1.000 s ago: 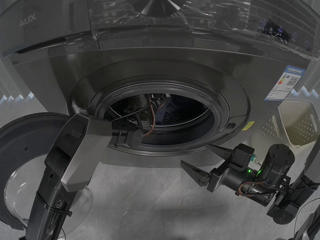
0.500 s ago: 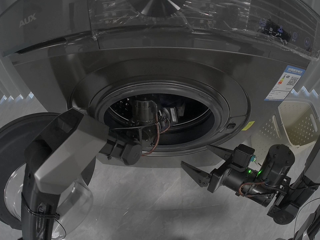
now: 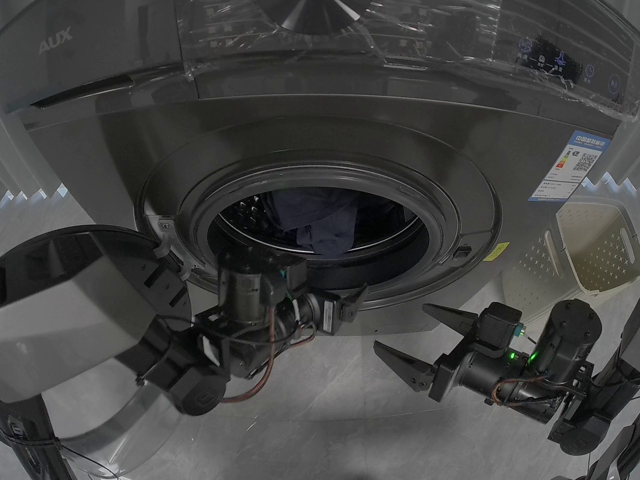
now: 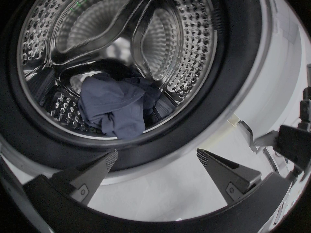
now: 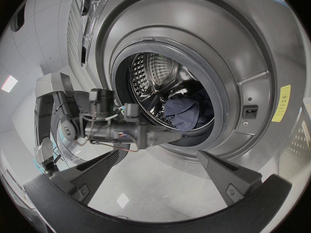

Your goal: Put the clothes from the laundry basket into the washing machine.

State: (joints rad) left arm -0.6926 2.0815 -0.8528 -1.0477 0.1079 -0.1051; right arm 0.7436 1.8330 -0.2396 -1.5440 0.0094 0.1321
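Left hand (image 4: 156, 152), right hand (image 3: 401, 327) spread; one navy clothes pile (image 4: 113, 109) in drum (image 4: 194, 33).

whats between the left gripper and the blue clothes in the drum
Only the dark door seal, in the left wrist view: the open left gripper is outside it, the blue clothes inside.

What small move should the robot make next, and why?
Probably turn the right gripper toward the laundry basket on its right, to look for more clothes. A dark blue garment lies in the drum, both grippers have open, empty jaws, and the left gripper is outside the drum opening. Whether the basket holds anything cannot be seen.
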